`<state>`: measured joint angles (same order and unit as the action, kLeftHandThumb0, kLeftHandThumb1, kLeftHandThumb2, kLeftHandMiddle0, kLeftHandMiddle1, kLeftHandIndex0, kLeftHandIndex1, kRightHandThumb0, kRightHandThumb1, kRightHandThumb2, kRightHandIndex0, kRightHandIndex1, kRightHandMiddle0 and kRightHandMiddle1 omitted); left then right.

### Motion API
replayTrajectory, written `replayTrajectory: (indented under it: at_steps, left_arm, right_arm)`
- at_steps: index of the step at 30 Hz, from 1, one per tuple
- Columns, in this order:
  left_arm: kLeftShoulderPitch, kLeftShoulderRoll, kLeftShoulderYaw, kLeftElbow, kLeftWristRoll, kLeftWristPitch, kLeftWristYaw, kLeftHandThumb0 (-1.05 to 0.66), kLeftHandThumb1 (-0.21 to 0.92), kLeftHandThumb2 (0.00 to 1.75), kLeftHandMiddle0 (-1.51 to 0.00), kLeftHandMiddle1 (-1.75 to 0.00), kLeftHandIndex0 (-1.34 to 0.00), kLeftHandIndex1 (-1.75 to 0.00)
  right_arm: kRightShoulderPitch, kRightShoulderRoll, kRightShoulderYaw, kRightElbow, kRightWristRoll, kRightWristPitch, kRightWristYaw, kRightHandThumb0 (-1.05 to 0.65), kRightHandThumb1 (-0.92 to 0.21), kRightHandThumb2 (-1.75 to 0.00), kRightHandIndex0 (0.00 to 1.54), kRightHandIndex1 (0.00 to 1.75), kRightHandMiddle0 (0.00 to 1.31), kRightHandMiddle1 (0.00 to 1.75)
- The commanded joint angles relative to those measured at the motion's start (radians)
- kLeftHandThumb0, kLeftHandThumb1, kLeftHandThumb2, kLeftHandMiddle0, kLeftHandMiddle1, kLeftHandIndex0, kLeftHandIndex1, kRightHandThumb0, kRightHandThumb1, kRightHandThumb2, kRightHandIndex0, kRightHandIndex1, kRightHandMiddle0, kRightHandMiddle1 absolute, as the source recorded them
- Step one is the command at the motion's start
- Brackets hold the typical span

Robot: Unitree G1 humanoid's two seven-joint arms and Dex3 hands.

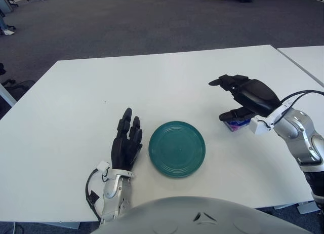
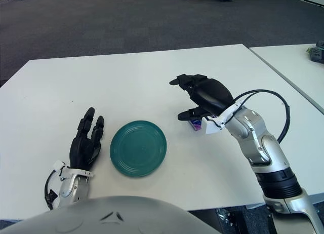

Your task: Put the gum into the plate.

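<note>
A round teal plate (image 1: 176, 148) lies on the white table (image 1: 152, 82), near the front middle. A small purple and blue gum pack (image 1: 237, 125) lies on the table just right of the plate, mostly hidden under my right hand. My right hand (image 1: 218, 98) hovers over the gum with its fingers stretched out to the left and its thumb lower down, beside the pack, holding nothing. My left hand (image 1: 126, 138) shows just left of the plate, fingers spread and empty.
A second white table (image 1: 309, 56) stands to the right across a narrow gap, with a dark object (image 2: 316, 51) on it. Grey carpet lies beyond the far table edge. My own body (image 1: 187, 216) covers the front edge.
</note>
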<state>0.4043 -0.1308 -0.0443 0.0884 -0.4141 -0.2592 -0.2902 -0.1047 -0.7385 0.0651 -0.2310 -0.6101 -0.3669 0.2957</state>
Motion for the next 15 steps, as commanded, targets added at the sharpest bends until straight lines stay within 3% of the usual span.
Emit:
replayTrajectory:
  at_steps: [1, 8, 15]
  left_arm:
    - [0.006, -0.033, 0.003, 0.074, 0.007, 0.026, 0.011, -0.83, 0.92, 0.18, 0.0, 0.0, 0.0, -0.19]
    - [0.009, -0.028, 0.006, 0.068, 0.01, 0.032, 0.015, -0.85, 0.92, 0.17, 0.0, 0.0, 0.0, -0.23]
    - [0.004, -0.021, 0.009, 0.082, 0.02, 0.014, 0.002, -0.87, 0.92, 0.2, 0.0, 0.0, 0.0, -0.23]
  right_arm:
    - [-0.036, -0.055, -0.004, 0.082, 0.015, -0.04, 0.027, -0.91, -0.92, -0.49, 0.3, 0.0, 0.0, 0.8]
    - [-0.108, -0.127, 0.023, 0.253, 0.041, -0.127, 0.088, -0.87, -0.92, -0.49, 0.28, 0.0, 0.0, 0.73]
    - [-0.143, -0.139, 0.068, 0.385, 0.017, -0.212, 0.071, -0.87, -0.92, -0.54, 0.26, 0.0, 0.0, 0.67]
